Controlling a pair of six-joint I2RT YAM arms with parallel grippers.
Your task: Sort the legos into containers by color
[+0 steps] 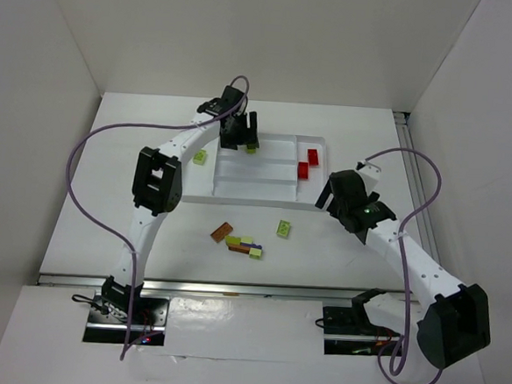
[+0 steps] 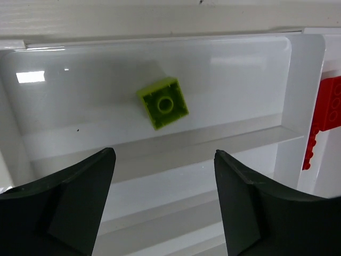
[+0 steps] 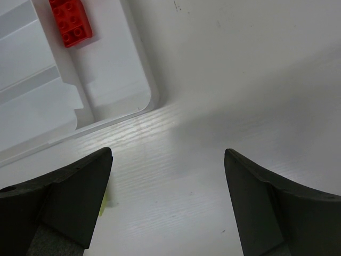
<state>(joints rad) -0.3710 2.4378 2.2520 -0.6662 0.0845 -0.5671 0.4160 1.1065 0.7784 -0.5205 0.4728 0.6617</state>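
Observation:
The white tray (image 1: pixel 256 193) lies at mid table. My left gripper (image 1: pixel 241 139) hangs open over the left end of its far long compartment. Below and ahead of the left gripper (image 2: pixel 164 160), a lime green lego (image 2: pixel 162 103) lies loose on that compartment's floor, free of both fingers. Two red legos (image 1: pixel 308 163) sit in the right end section. My right gripper (image 1: pixel 328 197) stands open and empty above the bare table by the tray's near right corner (image 3: pixel 152 98). One red lego (image 3: pixel 71 21) shows in the right wrist view.
Loose on the table in front of the tray are a brown-orange lego (image 1: pixel 221 232), a lime one (image 1: pixel 283 229), and a small cluster (image 1: pixel 245 245) of brown-orange, purple and lime. Another lime lego (image 1: pixel 200 156) lies at the tray's left end, beside the left arm.

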